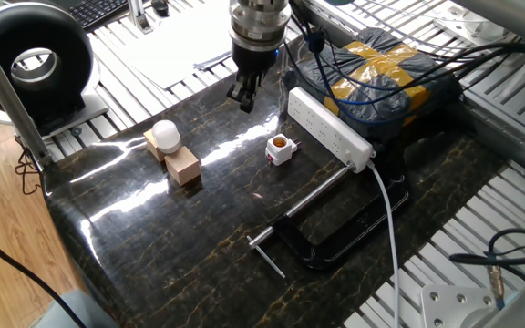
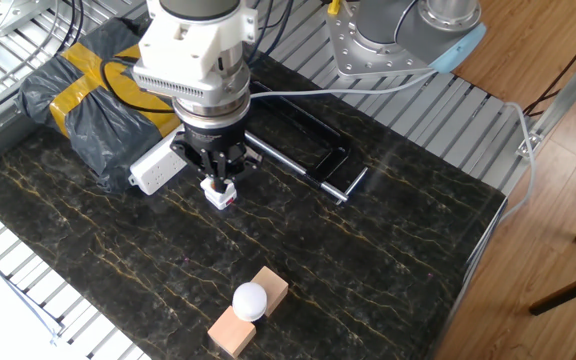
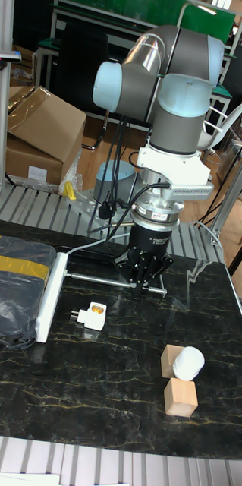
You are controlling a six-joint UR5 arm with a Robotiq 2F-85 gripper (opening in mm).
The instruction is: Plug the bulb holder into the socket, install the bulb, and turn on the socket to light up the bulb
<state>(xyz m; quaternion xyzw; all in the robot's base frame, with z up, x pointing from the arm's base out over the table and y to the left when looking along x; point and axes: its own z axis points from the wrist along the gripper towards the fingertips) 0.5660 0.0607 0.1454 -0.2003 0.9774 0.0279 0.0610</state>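
Judging progress, you have no step complete: bulb holder (image 1: 281, 148) lies unplugged on the counter (image 1: 208, 237) beside the socket (image 1: 328, 126); bulb (image 1: 165, 135) rests on wooden blocks (image 1: 182, 166). Gripper (image 3: 141, 282) hangs empty, jaws nearly closed.

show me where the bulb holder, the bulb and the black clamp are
bulb holder (image 1: 281, 148): one fixed view, on its white side just under the copper opening.
bulb (image 1: 165, 135): one fixed view, on its round white top.
black clamp (image 1: 334, 239): one fixed view, on its black frame.
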